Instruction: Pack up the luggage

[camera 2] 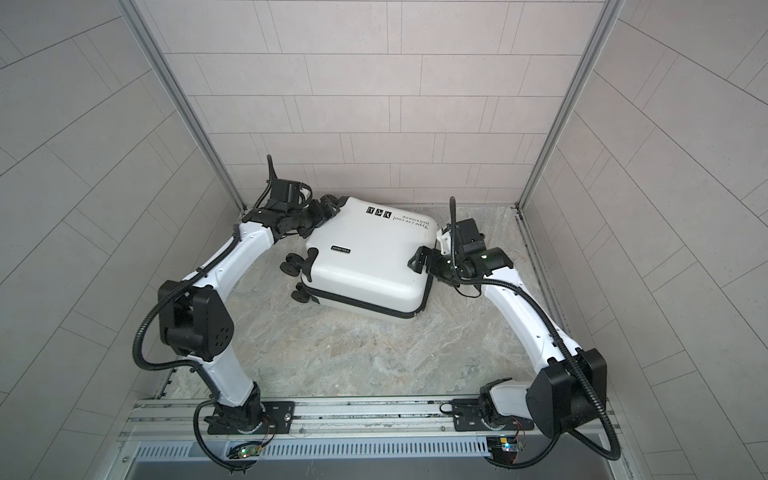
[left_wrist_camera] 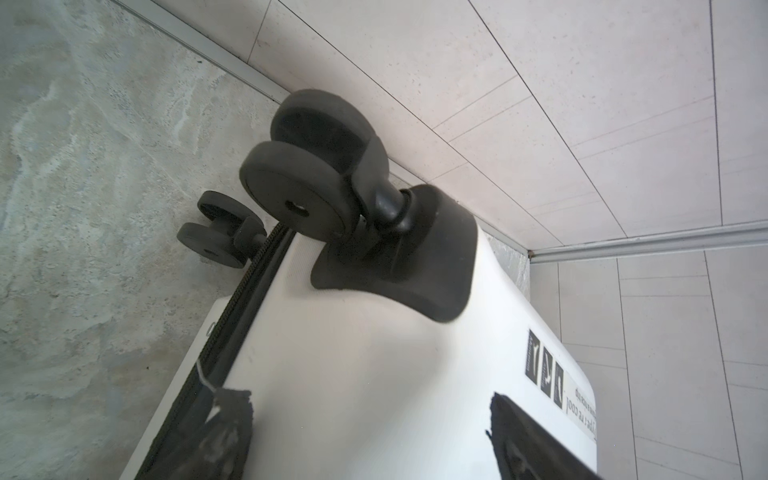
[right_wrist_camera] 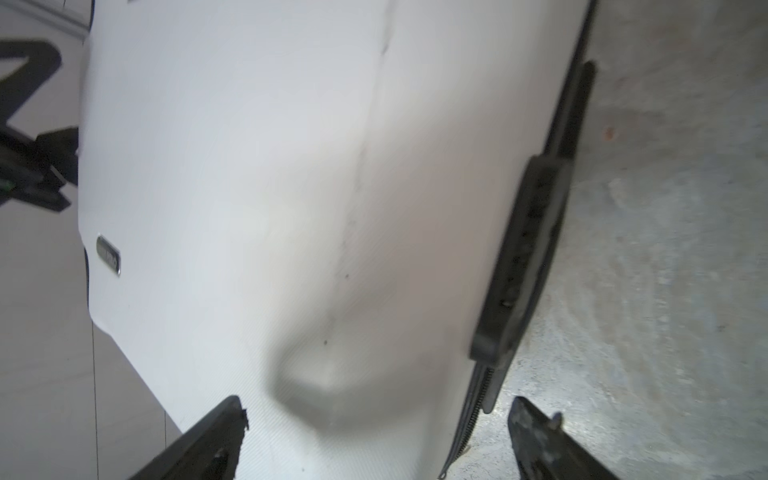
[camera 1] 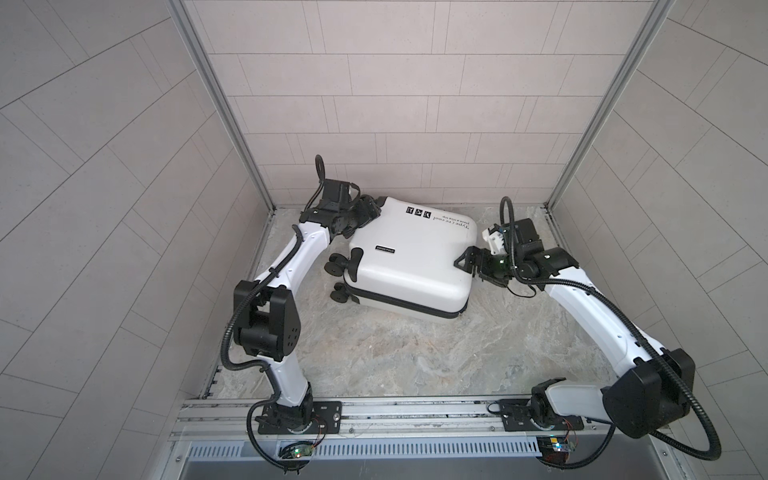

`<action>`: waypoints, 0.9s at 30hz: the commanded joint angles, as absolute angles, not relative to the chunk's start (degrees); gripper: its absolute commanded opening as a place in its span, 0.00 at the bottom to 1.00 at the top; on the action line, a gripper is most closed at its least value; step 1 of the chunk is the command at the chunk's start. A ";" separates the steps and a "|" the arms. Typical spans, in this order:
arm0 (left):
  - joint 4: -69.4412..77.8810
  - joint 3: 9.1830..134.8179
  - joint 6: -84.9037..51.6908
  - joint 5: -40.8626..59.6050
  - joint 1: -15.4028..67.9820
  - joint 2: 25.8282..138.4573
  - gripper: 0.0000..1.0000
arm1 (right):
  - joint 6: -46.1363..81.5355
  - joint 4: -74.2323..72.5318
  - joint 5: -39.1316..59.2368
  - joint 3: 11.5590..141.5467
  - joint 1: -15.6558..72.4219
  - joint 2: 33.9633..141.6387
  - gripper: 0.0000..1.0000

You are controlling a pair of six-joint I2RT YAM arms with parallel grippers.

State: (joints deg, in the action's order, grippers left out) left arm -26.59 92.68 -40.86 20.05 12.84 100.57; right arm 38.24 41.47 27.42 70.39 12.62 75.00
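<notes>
Where the left gripper [camera 1: 368,210] stands: at the far left corner of the luggage [camera 1: 411,253], just beside a wheel housing and close to the back wall.
Left jaws: spread wide. In the left wrist view its fingers [left_wrist_camera: 228,424] stand well apart with the white shell filling the gap, one by the zip and one over the printed face. Whether either presses on the shell cannot be told.
Right gripper [camera 1: 471,266]: at the right side of the luggage, by the edge of its top face.
Right jaws: spread to the full, clamped on nothing. In the right wrist view one finger [right_wrist_camera: 203,440] lies over the white shell and the other over bare counter, with the zip between them.
Luggage: flat on the counter [camera 1: 395,357] toward its far edge, near the middle, turned a little askew, printed face up in both top views [camera 2: 365,257].
Shells: one on the other, with the black zip line [camera 1: 407,303] along the near side. Whether it is zipped shut cannot be told.
Wheels [camera 1: 338,264]: black, pointing toward the counter's left edge. One pair looms in the left wrist view [left_wrist_camera: 307,183].
Markings: black squares [camera 1: 417,212] and a line of text near the far edge of the top face, and a small badge [camera 1: 384,249].
Side handle [right_wrist_camera: 523,257]: black, flat against the shell beside the zip.
Surroundings: tiled walls [camera 1: 374,104] on three sides of the counter.
</notes>
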 commanded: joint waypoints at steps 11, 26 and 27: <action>-42.85 84.63 -37.75 14.57 13.39 77.13 0.92 | 47.69 30.48 27.85 71.59 0.46 77.73 1.00; -48.94 65.23 -49.54 9.31 18.33 54.12 0.86 | 44.66 33.45 39.06 93.69 -1.05 102.88 0.98; -48.58 64.40 -50.37 9.25 18.83 53.29 0.86 | 44.64 33.19 39.13 94.84 -1.08 103.84 0.99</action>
